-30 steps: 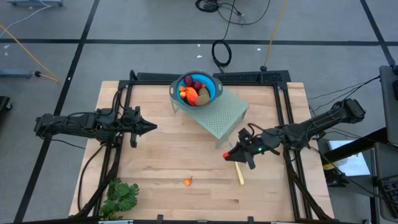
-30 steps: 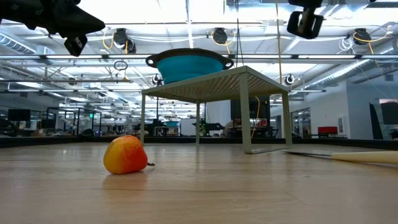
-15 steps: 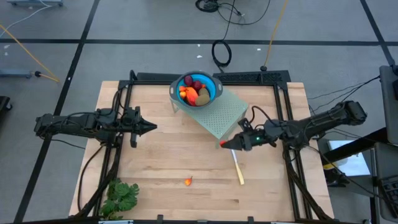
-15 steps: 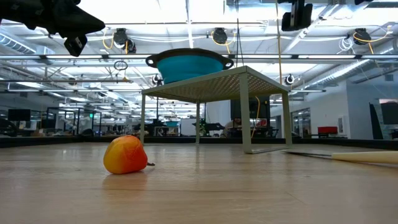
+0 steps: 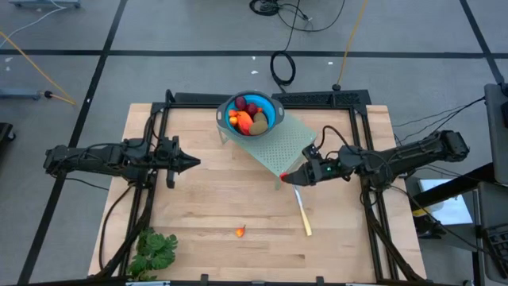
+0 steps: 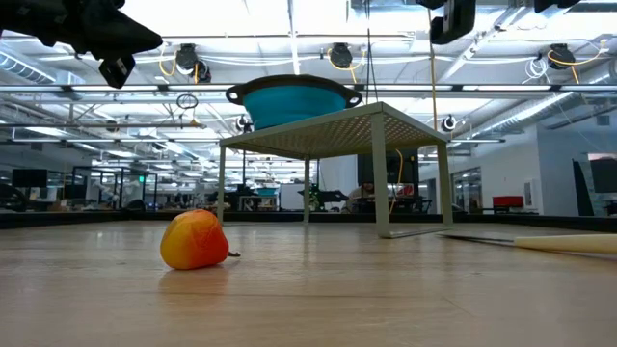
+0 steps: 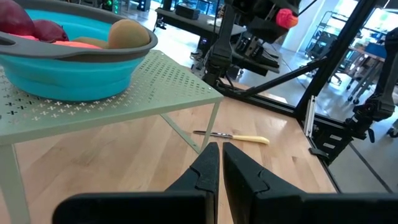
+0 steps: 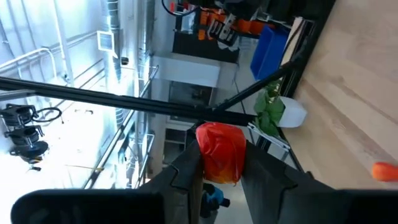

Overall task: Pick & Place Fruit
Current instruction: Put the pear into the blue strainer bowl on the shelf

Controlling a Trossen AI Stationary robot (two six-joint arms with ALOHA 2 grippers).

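Red and small, the piece of fruit (image 8: 221, 152) sits pinched between the tips of the right claw (image 5: 290, 178), which hangs in the air just beside the near corner of the pale green perforated stand (image 5: 279, 143). The fingers close on it only at their very ends, so from where I stand the hold looks thin; a jolt, or a brush against the stand's edge on the way up, could squeeze the piece out and send it rolling across the wooden surface (image 5: 214, 199).

The blue bowl (image 5: 268, 114) on top of the stand already holds dark red balls, an olive-brown oval and an orange piece, piled near the rim. A release from too high could bounce the new piece off them and over the side.

One orange-red bit (image 5: 240, 232) lies alone on the surface, well apart from the yellow-handled knife (image 5: 303, 214) and the leafy bunch (image 5: 155, 250). The left claw (image 5: 193, 163) waits over the left side, fingers pressed together and empty.
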